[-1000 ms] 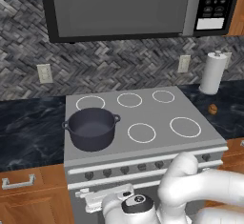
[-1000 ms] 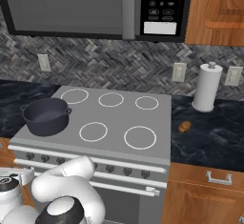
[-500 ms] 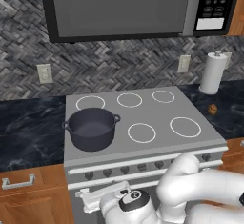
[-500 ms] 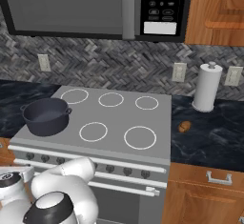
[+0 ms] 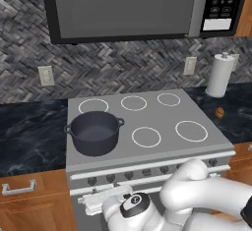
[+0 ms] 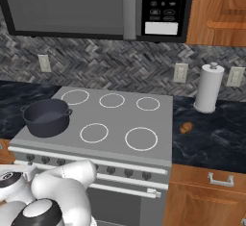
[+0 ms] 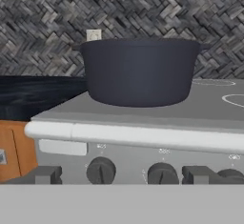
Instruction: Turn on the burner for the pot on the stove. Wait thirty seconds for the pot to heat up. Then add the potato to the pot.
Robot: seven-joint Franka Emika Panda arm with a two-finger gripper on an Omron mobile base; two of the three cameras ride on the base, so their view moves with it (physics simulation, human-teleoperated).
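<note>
Claw fingertips [image 7: 119, 173] sit low in front of the stove [image 7: 143, 137], level with its row of dark knobs [image 7: 101, 170]; I cannot tell how wide they stand. No knob is gripped yet, so the burner step is in hand. The pot [image 5: 94, 132] rests on the front-left ring, the potato [image 5: 220, 112] on the bench [image 5: 29, 136] beside the stove. Next, the claw must close on the knob for that ring.

I see a dark grey pot [image 5: 94, 132] on the grey steel stove [image 5: 162, 146], whose top carries white rings and whose front has dark knobs [image 7: 100, 170]. At three o'clock an orange-brown potato [image 6: 186, 127] sits on black marbled counter [image 6: 211, 136]. Grey herringbone tile backsplash [image 5: 123, 68]; white paper towel roll [image 6: 208, 88]; wood-brown cabinets [image 6: 206, 196].
</note>
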